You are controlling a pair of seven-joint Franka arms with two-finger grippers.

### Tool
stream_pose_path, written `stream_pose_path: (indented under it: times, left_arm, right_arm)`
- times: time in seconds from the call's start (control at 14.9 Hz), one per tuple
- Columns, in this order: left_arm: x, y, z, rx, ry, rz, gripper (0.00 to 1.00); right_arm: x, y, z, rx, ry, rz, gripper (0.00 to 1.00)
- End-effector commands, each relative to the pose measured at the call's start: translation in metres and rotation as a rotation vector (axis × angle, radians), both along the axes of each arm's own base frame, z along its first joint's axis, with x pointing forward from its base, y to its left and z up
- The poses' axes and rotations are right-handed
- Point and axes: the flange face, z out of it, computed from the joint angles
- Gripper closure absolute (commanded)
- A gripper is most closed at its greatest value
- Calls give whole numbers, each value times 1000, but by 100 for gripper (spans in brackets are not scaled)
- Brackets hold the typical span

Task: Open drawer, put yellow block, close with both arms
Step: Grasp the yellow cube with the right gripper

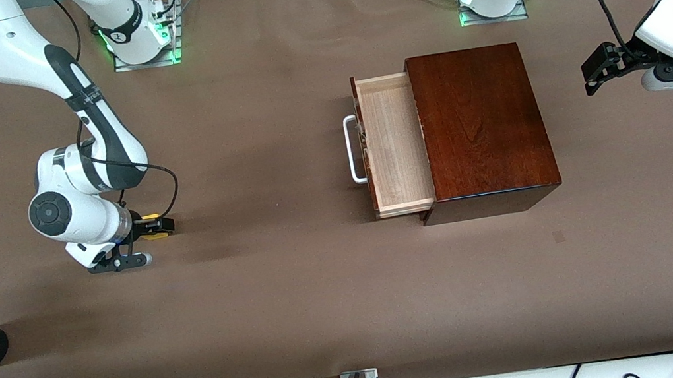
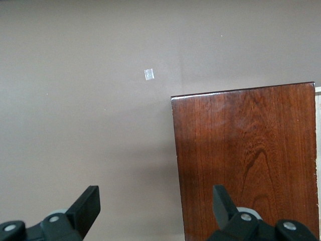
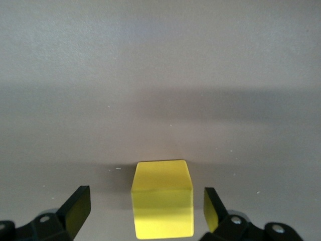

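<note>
You have the drawer pulled partway out of its glossy mahogany-coloured box, toward the right arm's end of the desk. Its tray is pale light wood and bare inside, its front is dark reddish-brown, and the white U-shaped bar handle sticks out from that front. The box sits flat, toward the left arm's end of the desk.

Your yellow block is a small bright cube, resting flat on the desk well apart from the drawer, toward the right arm's end. It sits upright between the spread fingers of the right tool, a gap showing on each side.
</note>
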Motion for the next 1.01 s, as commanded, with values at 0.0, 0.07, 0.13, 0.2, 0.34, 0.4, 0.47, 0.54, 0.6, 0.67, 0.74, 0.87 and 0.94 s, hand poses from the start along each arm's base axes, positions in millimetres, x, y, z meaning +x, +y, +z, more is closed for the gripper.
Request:
stream_pose_path:
  times: [0.0,0.07,0.13,0.2,0.34,0.4,0.47,0.54,0.6,0.67,0.74,0.87,0.94]
  left_arm:
    - [-6,-3,7,-25,-1,-14,0]
    - [-6,-3,7,-25,-3,-14,0]
    - [-6,-3,7,-25,-3,-14,0]
    - [-6,-3,8,-24,-5,-13,0]
    - [-7,-4,8,-23,3,-14,0]
    - [-6,-4,10,-23,0,-14,0]
    - [-5,-4,10,-24,1,-14,0]
    - [-4,-4,8,-23,4,-14,0]
    - [-5,-5,8,-23,4,-14,0]
    - [-5,-4,8,-23,9,-12,0]
    - [-6,-4,8,-22,18,-13,0]
    - [-6,-4,8,-22,21,-13,0]
    - [-6,-4,8,-22,21,-11,0]
  right_arm:
    - [-13,-5,-14,5,-31,-24,0]
    - [-17,-7,-19,6,-39,-18,0]
    - [-18,-9,-21,6,-43,-18,1]
    - [-19,-9,-23,6,-40,-18,7]
    - [-20,-9,-24,5,-34,-16,35]
    - [-21,-10,-24,4,-31,-18,52]
    - [-21,-10,-24,4,-30,-18,70]
    - [-21,-11,-24,3,-30,-17,85]
    - [-20,-11,-23,4,-31,-16,97]
    - [-17,-9,-20,4,-34,-12,100]
    - [-13,-6,-13,4,-48,2,100]
    - [-1,3,4,4,-53,22,100]
    - [7,11,18,2,-41,35,100]
